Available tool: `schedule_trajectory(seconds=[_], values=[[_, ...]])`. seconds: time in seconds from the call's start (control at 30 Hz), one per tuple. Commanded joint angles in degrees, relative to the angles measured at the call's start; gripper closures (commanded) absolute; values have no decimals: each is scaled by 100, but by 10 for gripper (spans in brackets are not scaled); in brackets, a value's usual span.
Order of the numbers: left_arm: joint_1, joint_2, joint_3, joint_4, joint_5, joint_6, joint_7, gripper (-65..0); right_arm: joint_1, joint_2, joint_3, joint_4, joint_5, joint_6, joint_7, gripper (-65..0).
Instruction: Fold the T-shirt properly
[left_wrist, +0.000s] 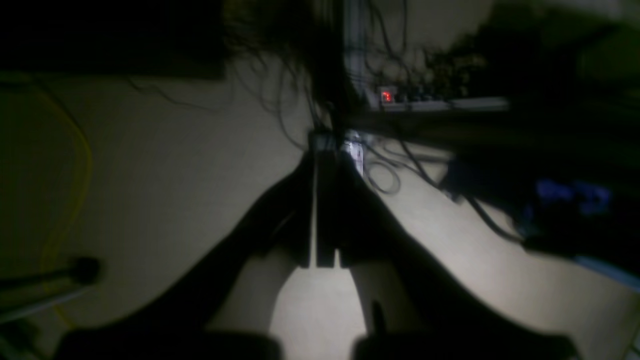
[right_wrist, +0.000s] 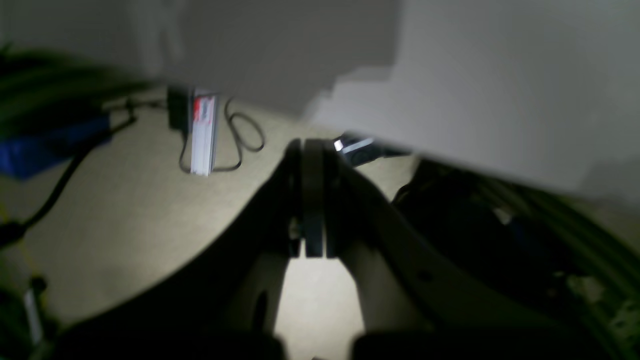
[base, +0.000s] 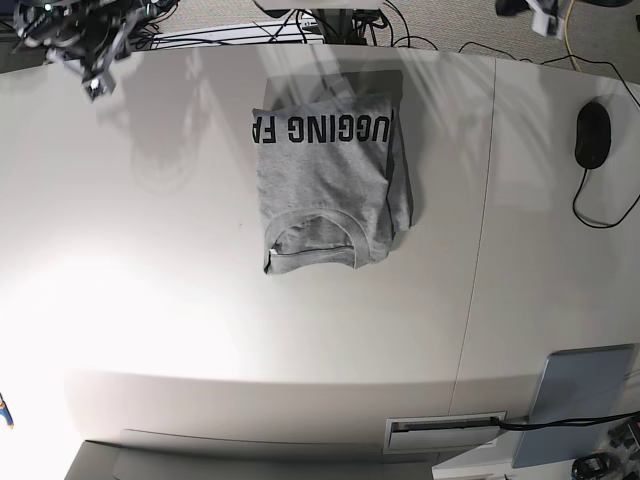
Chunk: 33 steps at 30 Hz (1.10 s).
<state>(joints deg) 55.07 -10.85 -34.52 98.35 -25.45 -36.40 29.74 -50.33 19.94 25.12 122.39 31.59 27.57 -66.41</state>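
Seeing left gripper (left_wrist: 326, 155) and right gripper (right_wrist: 312, 150) with fingers together, empty. Got T-shirt (base: 325, 180) bundled on tabletop (base: 200, 320), lettering up. Could unfold or skew further if pinching only the top layer to fix offset edges.

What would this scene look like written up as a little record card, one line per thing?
garment: grey T-shirt, folded into a compact bundle
lettering: black capitals, upside down in the overhead view, near the edge away from the collar
collar: curved neckline facing up
surface: pale table
to one side: black computer mouse with its cord
left pincer: shut, holding nothing
right pincer: shut, holding nothing
contact with shirt: none, both arms drawn back
job: looks folded, though slightly uneven at the edges
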Motion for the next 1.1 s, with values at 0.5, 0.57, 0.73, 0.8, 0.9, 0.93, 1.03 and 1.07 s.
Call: schedule_trajectory(seconds=[0.5,0.57,0.73,0.8,0.9,0.93,1.03,1.07], values=[[-1456,-46,-22,-4400,1150,-360,-881,0,63,-643,44,-4190,-1187,1056,1023,0],[-1681,-46,61,-4826,1499,-360,-1220,0,382,-636,44,-4966,-1510,1056,1287,0],[-2282,-74,673,-5685,1825,-360,-1434,0,1335,-560,44,-6832,-2238,1058,2157,0],[-2496,-72,1075,-5932,1823,-46,-1438,0,1696,-549,44,-7469,-2603,1058,2653,0],[-2815,-72,1757,-6234,1821,481,-1484,0,2199,-527,44,-8299,-3001,1058,3565,0],[-2929,-68,1976,-6314,1816,651,-1482,0,2352,-514,44,-8535,-3014,1058,3818,0],[-3217,-42,2487,-6542,1602,1067,-1482,0,2739,-501,44,-9079,-3014,1058,4325,0],[-3307,-42,2610,-6618,1416,1158,-1480,0,2857,-501,44,-9211,-3014,1058,4426,0]])
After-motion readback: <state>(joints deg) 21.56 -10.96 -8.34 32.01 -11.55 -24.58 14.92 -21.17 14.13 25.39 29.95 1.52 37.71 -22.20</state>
